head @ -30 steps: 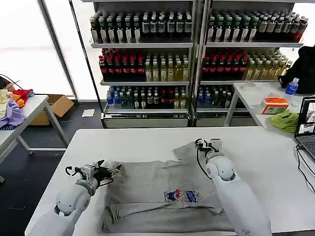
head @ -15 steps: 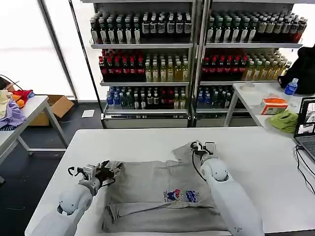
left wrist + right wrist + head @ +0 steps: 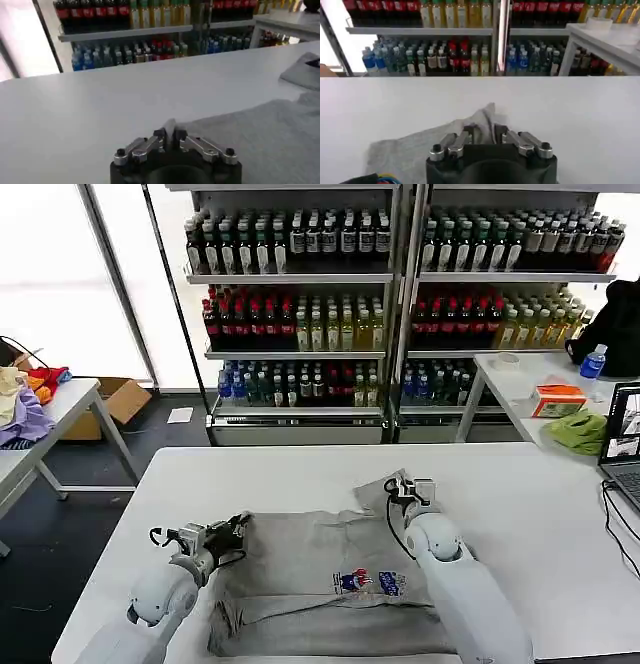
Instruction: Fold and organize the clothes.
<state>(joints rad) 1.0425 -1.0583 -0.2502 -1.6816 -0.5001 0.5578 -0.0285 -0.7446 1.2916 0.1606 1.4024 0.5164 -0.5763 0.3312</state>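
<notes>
The left gripper [image 3: 237,531] is closed on the left edge of the light grey cotton shirt [image 3: 320,574]. In the left wrist view its two fingers [image 3: 160,135] stand pressed together with a thin fold of the grey cloth [image 3: 250,130] pinched between them. The right gripper [image 3: 398,484] is also closed: in the right wrist view a raised peak of the grey fabric [image 3: 475,122] goes up between its fingers [image 3: 468,134], at the far right corner of the shirt.

The shirt lies on the white rectangular table [image 3: 270,474], in its near half, between the two arms. The cloth is soft and matte, with shallow wrinkles. Its near edge is doubled into a thick rolled band, and the corner at the right gripper is lifted into a small tent shape. A small printed graphic in red and blue [image 3: 365,583] sits on the front, near the right arm; its letters are too small to read.

The right forearm, white and smooth, covers the right side of the shirt, so the edge there is hidden. The lower part of both arms is cut off by the head view's border. In both wrist views the black gripper body hides the place where the fingers start.
</notes>
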